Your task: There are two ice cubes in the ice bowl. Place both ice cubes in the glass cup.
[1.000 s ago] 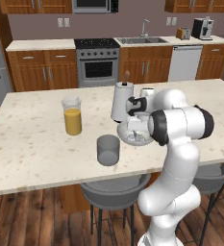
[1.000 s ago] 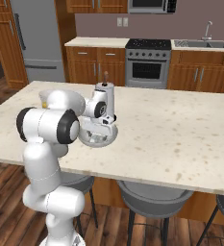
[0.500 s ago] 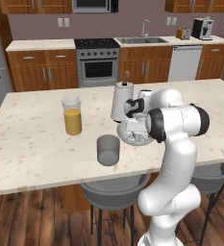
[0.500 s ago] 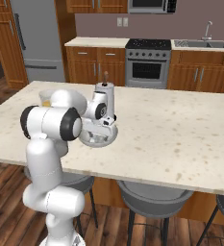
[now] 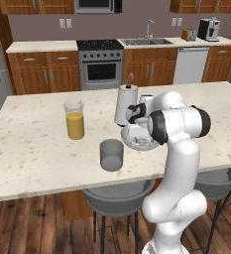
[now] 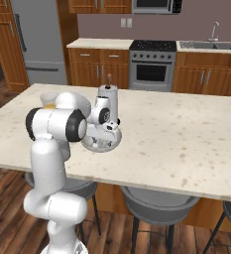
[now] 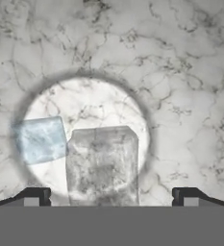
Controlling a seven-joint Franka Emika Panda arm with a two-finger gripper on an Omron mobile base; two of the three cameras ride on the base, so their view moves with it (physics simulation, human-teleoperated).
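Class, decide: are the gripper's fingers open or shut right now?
Open. In the hand view the gripper has its two fingertips spread wide apart, with an ice cube between them, untouched.

Kitchen's all warm wood cabinets (image 5: 47,79) along the far wall, steel stove (image 5: 101,64) in the middle, sink (image 5: 145,41) to its right, fridge (image 6: 37,39) far left. Speckled stone island (image 5: 32,154), 3 grey stools (image 5: 118,198) near, plank floor (image 5: 32,228), probably a coffee maker (image 5: 208,29).

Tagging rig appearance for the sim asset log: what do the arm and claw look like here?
The arm is glossy white, built of rounded, tubular links with dark, near-black bands at the joints; no cables or markings visible. The claw shows in the hand view as two small dark, blocky fingertips with lighter grey faces.
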